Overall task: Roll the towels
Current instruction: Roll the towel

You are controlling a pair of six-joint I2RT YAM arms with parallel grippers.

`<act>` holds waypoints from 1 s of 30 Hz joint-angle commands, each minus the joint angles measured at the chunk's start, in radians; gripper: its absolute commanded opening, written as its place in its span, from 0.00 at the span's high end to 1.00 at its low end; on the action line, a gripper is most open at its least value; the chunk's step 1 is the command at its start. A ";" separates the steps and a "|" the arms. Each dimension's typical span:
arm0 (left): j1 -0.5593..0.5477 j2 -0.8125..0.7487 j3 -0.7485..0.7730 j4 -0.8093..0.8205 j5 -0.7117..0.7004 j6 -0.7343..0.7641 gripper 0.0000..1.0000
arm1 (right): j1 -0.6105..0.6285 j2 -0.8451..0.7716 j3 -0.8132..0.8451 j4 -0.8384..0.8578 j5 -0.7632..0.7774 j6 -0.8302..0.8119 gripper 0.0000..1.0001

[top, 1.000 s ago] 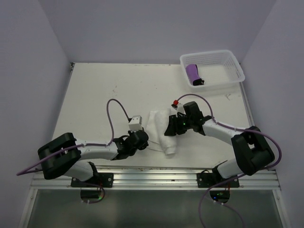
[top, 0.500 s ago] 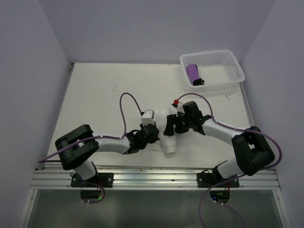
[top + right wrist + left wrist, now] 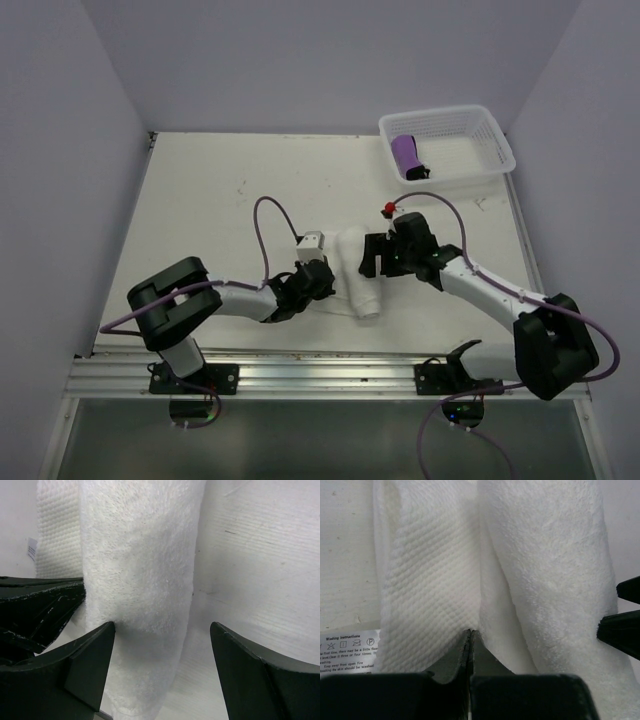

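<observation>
The white towel (image 3: 352, 262) lies as a roll near the table's middle, with a flat waffle-textured flap (image 3: 427, 575) to the left of the roll (image 3: 550, 565). My left gripper (image 3: 330, 284) is shut, its tips (image 3: 470, 631) pressed into the crease between flap and roll, with nothing seen between them. Open, my right gripper (image 3: 369, 258) straddles the roll (image 3: 140, 555); its left finger (image 3: 90, 655) is at the roll's side and its right finger (image 3: 250, 670) stands apart over bare table. The purple towel (image 3: 405, 153) lies rolled in the basket.
The white perforated basket (image 3: 470, 125) stands at the far right corner. A care label (image 3: 347, 650) sticks out from the flap's left edge. The two grippers' fingers are close together on either side of the roll.
My left gripper moved right against the towel, which stayed a roll with a flap to its left. My right gripper opened, let go of the roll and drew back slightly to the right.
</observation>
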 commanded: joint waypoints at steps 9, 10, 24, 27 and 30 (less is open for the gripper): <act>0.014 0.059 -0.006 0.016 0.044 -0.021 1.00 | -0.004 -0.033 0.074 0.008 0.008 0.002 0.21; 0.014 0.062 -0.004 0.014 0.045 -0.021 1.00 | -0.003 -0.030 0.083 0.011 0.001 -0.001 0.21; 0.016 0.080 -0.006 -0.005 0.068 -0.025 1.00 | 0.028 0.182 0.189 -0.084 0.257 -0.007 0.29; 0.016 0.077 -0.010 -0.007 0.070 -0.028 1.00 | 0.035 0.191 0.201 -0.095 0.309 0.019 0.41; 0.016 0.080 -0.012 -0.007 0.076 -0.034 1.00 | 0.042 0.200 0.221 -0.121 0.343 0.051 0.59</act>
